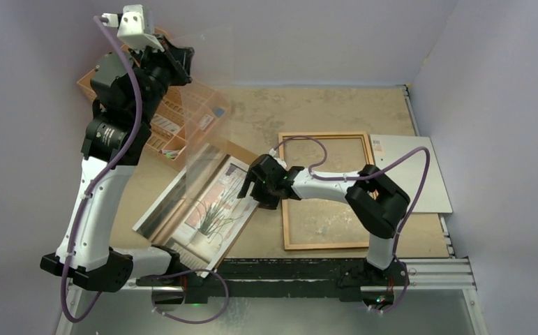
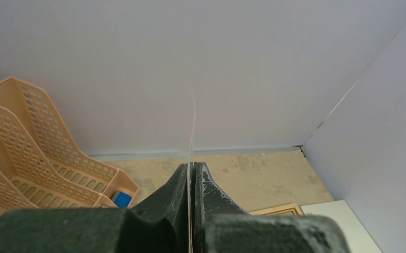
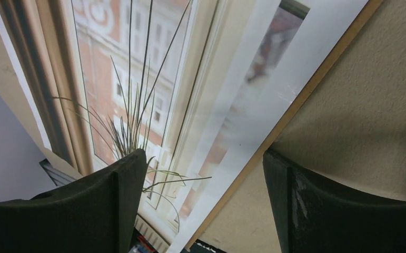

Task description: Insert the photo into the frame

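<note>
My left gripper (image 2: 191, 169) is pressed tight on one clear sheet (image 2: 192, 126), which stands edge-on between the fingers, up high over the one orange file rack (image 2: 32, 137). My right gripper (image 3: 205, 158) is spread wide and grips nothing (it's just hanging low). One finger is above the photo (image 3: 137, 79), and the other is past its edge, above the table (image 3: 358, 105). There's one photo, plant picture up, lying skewed at the near left on a brown board (image 3: 316, 79) whose edge peeks out. One wooden frame (image 1: 325, 135) lies flat near it on the right, with table showing through. One pale sheet (image 1: 419, 181) sits right beside the frame's far right corner.
</note>
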Available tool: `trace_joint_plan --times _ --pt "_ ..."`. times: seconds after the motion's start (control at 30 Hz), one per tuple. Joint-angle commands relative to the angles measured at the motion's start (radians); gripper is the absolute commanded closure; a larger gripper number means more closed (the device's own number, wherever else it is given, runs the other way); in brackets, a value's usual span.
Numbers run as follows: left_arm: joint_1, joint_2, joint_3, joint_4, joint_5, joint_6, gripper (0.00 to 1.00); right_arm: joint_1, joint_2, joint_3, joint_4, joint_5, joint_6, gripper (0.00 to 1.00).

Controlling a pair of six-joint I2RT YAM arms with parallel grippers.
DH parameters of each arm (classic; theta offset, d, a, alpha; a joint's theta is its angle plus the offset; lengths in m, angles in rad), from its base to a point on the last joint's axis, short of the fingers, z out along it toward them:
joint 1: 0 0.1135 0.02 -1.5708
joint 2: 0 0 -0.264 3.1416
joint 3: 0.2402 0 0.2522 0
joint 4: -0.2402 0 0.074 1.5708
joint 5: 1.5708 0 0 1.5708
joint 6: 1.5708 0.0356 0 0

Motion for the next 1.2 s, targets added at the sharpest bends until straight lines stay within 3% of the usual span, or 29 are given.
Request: trace_joint_plan --times 0.0,0.37,0.53,0.67,0.87,1.0,1.17 --pt "0.004 -0.003 0.058 0.042 0.039 0.004 1.00 -0.054 0.002 0.070 0.027 0.095 -0.057 0.17" --pt "0.004 0.044 0.056 0.050 0.084 -0.017 1.00 -0.160 -0.095 0.084 0.078 0.151 -0.316 0.16" --pt "0.004 0.065 0.059 0.055 0.118 -0.026 1.00 -0.205 -0.166 0.058 0.146 0.076 -0.444 0.16" --pt "0.004 0.072 0.068 0.055 0.200 -0.008 1.00 -0.294 -0.273 -0.029 0.276 -0.028 -0.504 0.15" --pt "0.004 0.076 0.079 0.131 0.433 -0.009 1.00 -0.422 -0.479 -0.124 0.596 -0.328 -0.666 0.09" --pt "0.004 0.072 0.086 0.228 0.587 -0.082 1.00 -0.435 -0.558 -0.059 0.607 -0.313 -0.729 0.01" --pt "0.004 0.049 0.110 0.333 0.687 -0.162 1.00 -0.506 -0.615 -0.016 0.607 -0.213 -0.703 0.01"
